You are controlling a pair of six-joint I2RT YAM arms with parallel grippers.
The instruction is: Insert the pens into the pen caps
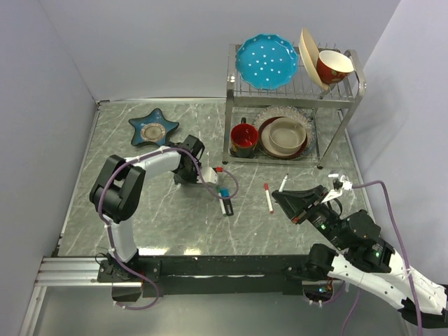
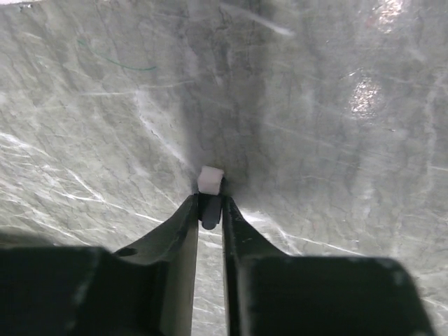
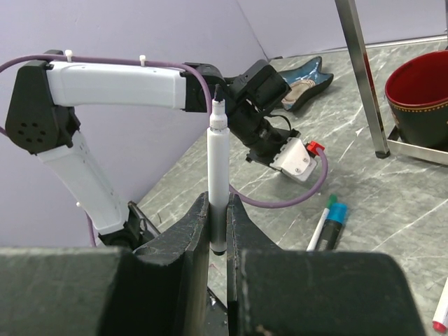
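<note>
Above the grey marble table [image 1: 168, 224], a white pen [image 3: 218, 157] with a black tip is held upright in the right gripper [image 3: 218, 206]. The left gripper [image 2: 210, 204] is set narrow about a small dark white-ended piece [image 2: 210, 180] at the table surface.

The star dish [image 1: 152, 128] lies left of the rack [image 1: 280, 93], a pen [image 1: 269, 198] before it.

Pale lilac walls [image 1: 140, 42], grey marble-look tabletop [image 1: 168, 217] — glossy with glare, metal dish rack [image 1: 227, 119]
</note>
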